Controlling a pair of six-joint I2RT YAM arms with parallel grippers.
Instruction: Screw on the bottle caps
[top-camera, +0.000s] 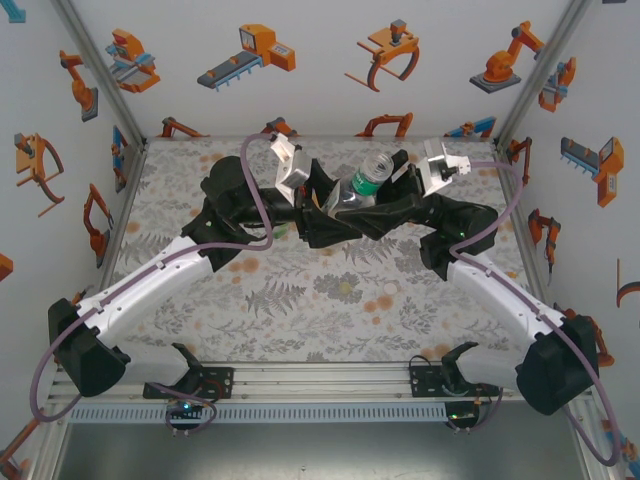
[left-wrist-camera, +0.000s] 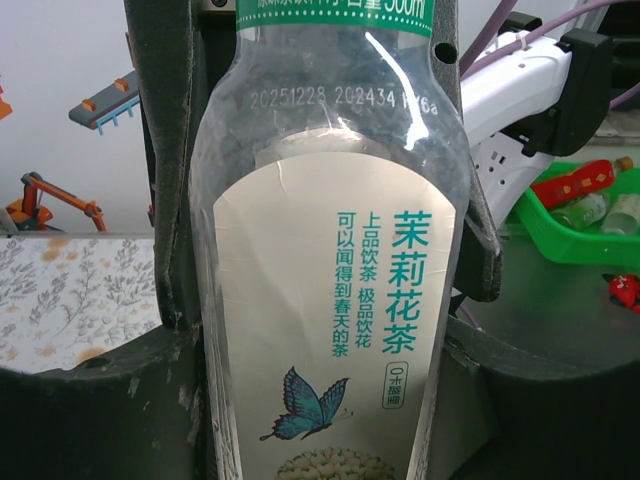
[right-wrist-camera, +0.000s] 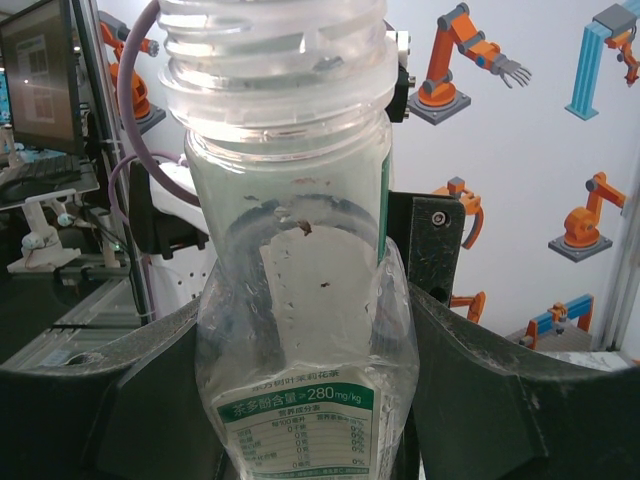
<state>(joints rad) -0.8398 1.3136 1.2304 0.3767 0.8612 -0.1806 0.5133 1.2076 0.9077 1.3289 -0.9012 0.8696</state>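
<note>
A clear bottle (top-camera: 365, 182) with a white-green label hangs tilted above the back middle of the table, held from both sides. My left gripper (top-camera: 332, 203) is shut on its lower body; in the left wrist view the butterfly label (left-wrist-camera: 330, 330) sits between the dark fingers (left-wrist-camera: 168, 200). My right gripper (top-camera: 392, 190) is shut on the upper body and dents the plastic (right-wrist-camera: 300, 340). The wide threaded neck (right-wrist-camera: 275, 60) is bare, its mouth running off the top edge of the right wrist view. The bottle caps are out of view.
The table carries a grey floral cloth (top-camera: 300, 290) with orange blotches, boxed in by white walls printed with robot pictures. In the left wrist view a green bin (left-wrist-camera: 575, 240) with small bottles stands behind the right arm's white link (left-wrist-camera: 520, 90). A monitor (right-wrist-camera: 40, 80) stands outside.
</note>
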